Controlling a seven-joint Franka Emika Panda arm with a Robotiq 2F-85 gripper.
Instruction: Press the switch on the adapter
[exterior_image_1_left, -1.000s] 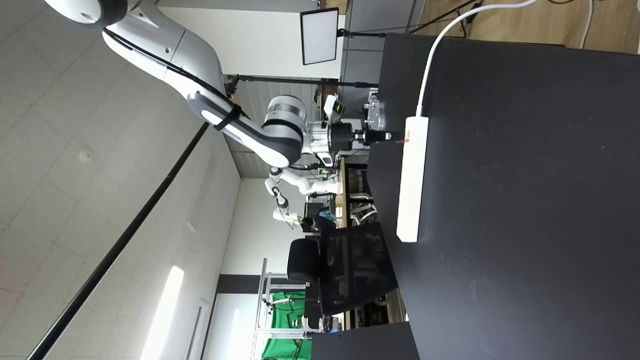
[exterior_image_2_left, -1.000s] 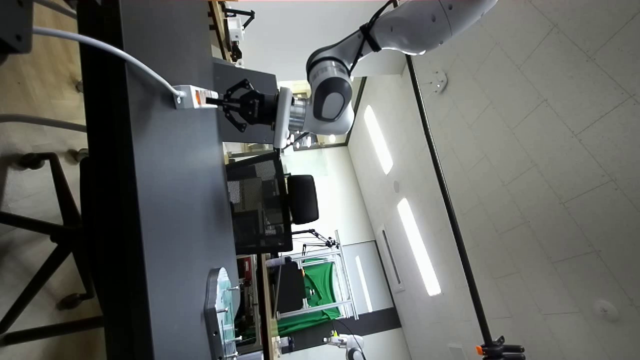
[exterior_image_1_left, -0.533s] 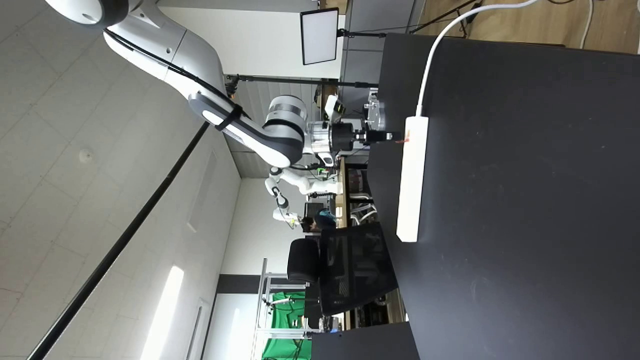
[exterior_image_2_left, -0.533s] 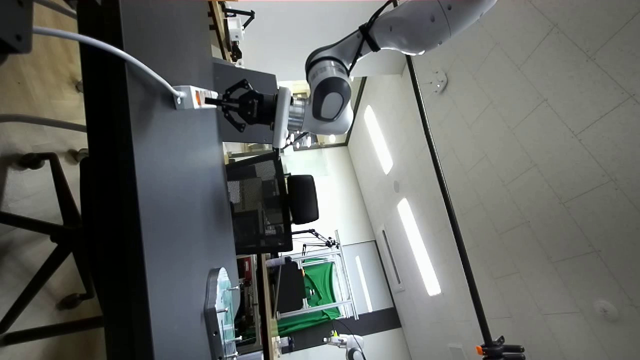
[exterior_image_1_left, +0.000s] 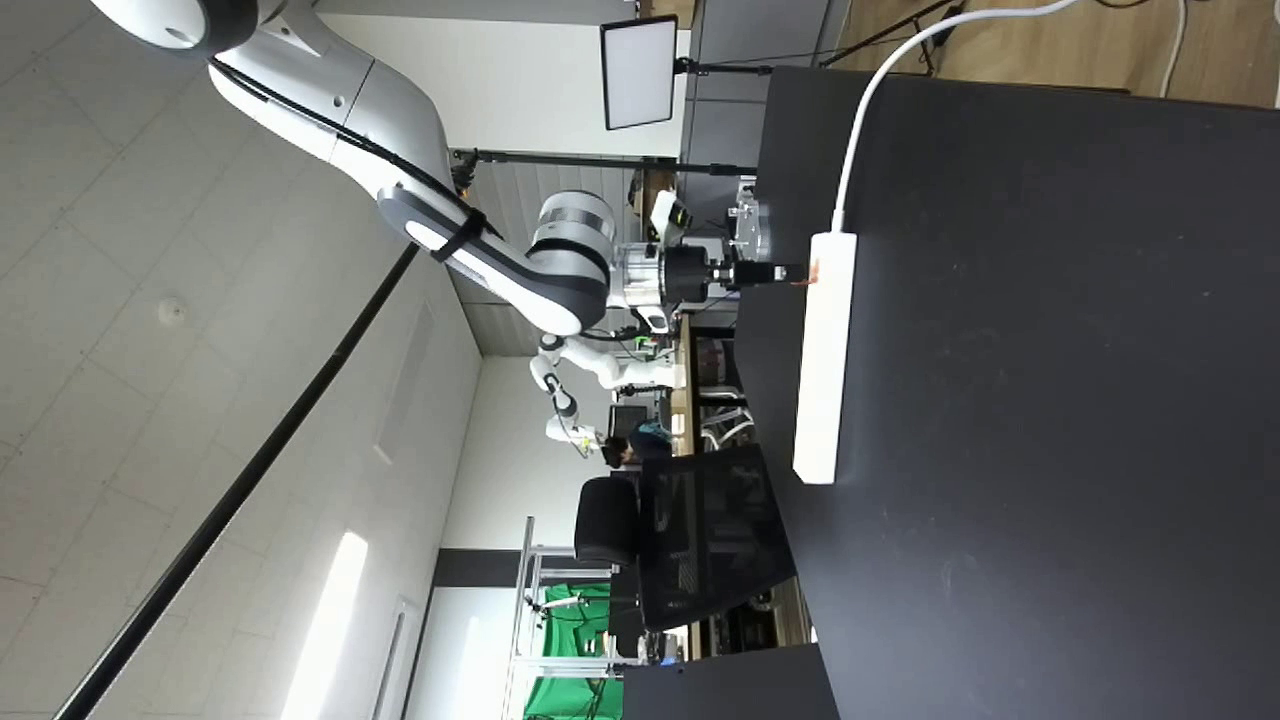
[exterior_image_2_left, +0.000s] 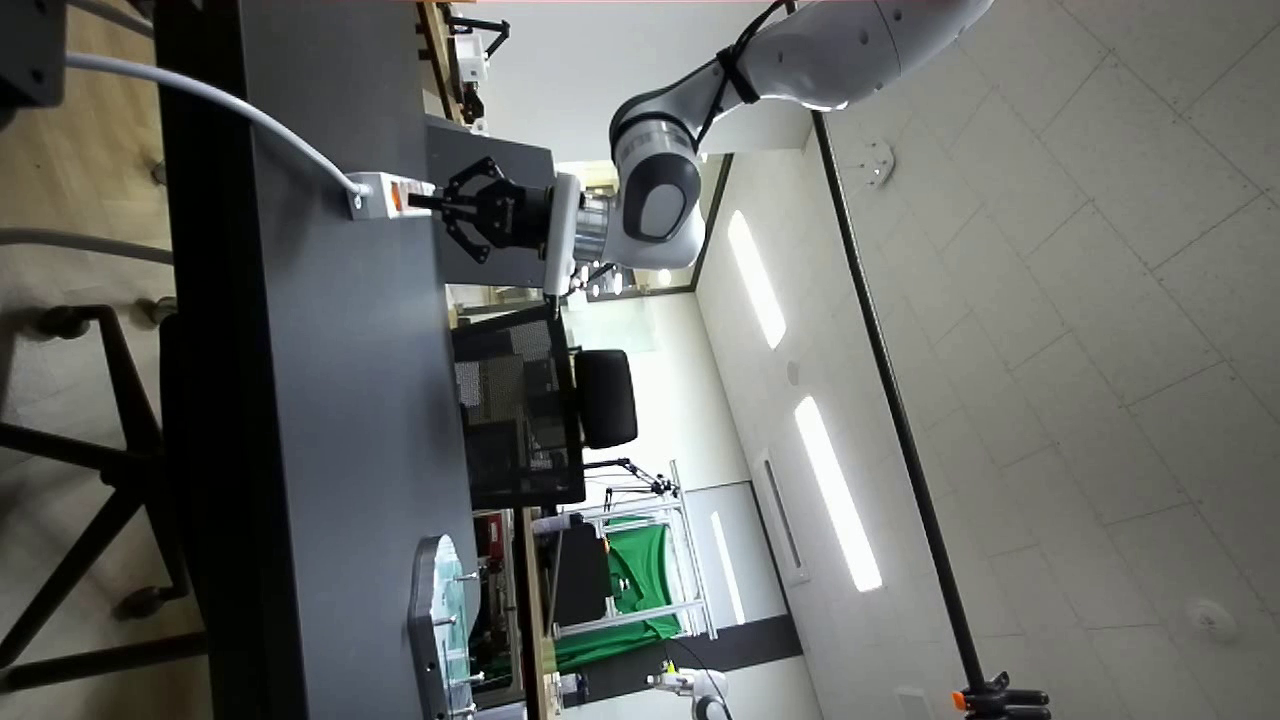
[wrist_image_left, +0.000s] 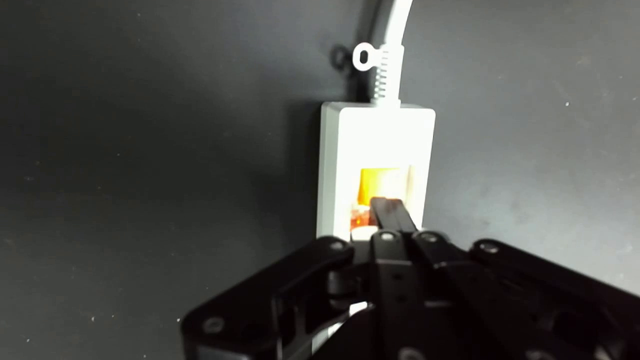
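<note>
The adapter, a long white bar, lies on the black table in both exterior views and the wrist view. Its cable leaves the end near the gripper. The orange lit switch sits in a recess near that end and also shows in an exterior view. My gripper is shut with nothing between its fingers. It points straight down at the switch in both exterior views. The fingertips are at the switch and cover part of it; whether they press it I cannot tell.
The white cable runs from the adapter over the table edge. A clear plate with metal posts stands elsewhere on the black table. A black office chair stands beyond the table edge.
My gripper has moved down very slightly toward the switch and stays shut. The adapter shows no clear movement.
</note>
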